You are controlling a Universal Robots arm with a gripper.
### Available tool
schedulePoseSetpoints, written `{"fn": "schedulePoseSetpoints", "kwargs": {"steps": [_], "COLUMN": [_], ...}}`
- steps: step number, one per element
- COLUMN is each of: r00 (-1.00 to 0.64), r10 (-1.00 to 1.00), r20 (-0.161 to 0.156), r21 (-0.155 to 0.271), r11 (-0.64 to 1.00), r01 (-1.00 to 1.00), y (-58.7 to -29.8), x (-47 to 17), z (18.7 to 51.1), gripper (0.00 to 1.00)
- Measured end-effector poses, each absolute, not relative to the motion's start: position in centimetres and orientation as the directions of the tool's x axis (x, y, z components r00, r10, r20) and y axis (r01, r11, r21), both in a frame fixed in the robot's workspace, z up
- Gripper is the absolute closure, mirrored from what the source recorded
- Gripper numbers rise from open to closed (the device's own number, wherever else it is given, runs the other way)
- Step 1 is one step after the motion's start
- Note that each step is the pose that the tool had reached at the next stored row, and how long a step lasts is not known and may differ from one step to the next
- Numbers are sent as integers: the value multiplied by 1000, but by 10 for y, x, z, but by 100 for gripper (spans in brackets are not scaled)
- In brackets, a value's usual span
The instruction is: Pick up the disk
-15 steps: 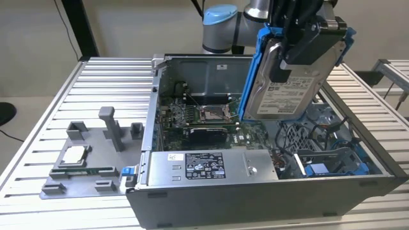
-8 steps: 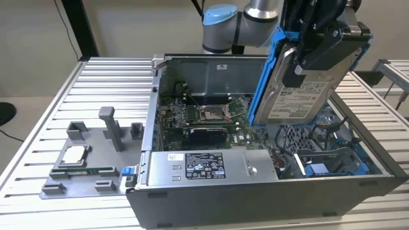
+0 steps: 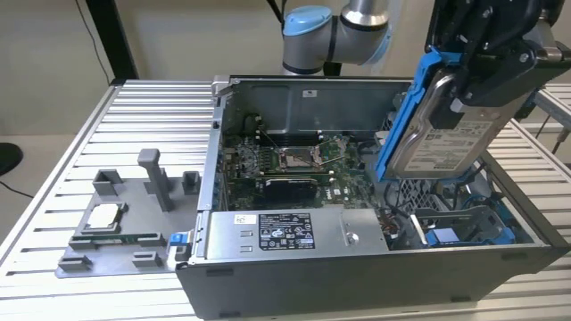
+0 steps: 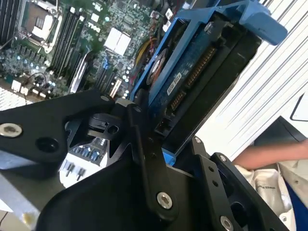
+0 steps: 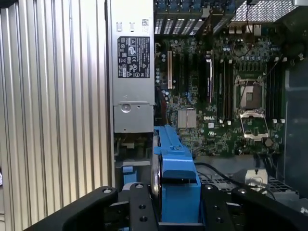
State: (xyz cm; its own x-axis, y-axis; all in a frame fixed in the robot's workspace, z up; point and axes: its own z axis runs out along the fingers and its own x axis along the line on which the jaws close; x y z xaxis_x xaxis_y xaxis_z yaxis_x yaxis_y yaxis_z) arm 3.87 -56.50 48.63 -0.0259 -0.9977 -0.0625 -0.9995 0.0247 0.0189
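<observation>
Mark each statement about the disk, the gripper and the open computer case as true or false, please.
1. The gripper is shut on the disk. True.
2. The disk lies flat in its bay inside the computer case. False: it hangs lifted above the case, nearly upright.
3. The disk has a blue carrier frame round its edges. True.
4. The grey box with a black label is held by the gripper. False: it sits in the case.
5. The small silver chip rests on the grey fixture at the exterior view's left. True.
</observation>
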Motion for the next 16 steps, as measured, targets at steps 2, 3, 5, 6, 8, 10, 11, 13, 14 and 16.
{"fn": "schedulePoseSetpoints", "kwargs": {"steps": [2, 3, 5, 6, 8, 10, 11, 13, 14, 16], "r00": [-26, -26, -26, -26, -26, -26, -26, -26, -26, -26], "r10": [-998, -998, -998, -998, -998, -998, -998, -998, -998, -998], "r20": [-62, -62, -63, -62, -63, -63, -63, -63, -62, -63], "r21": [19, 19, 19, 19, 19, 19, 19, 19, 19, 19], "r11": [25, 25, 25, 25, 25, 25, 25, 25, 25, 25], "r01": [-1000, -1000, -1000, -1000, -1000, -1000, -1000, -1000, -1000, -1000], "y": [-566, -566, -567, -568, -569, -571, -572, -574, -575, -578], "x": [47, 52, 60, 63, 72, 80, 83, 90, 93, 98], "z": [485, 485, 483, 483, 481, 480, 479, 478, 477, 476], "gripper": [100, 100, 100, 100, 100, 100, 100, 100, 100, 100]}}
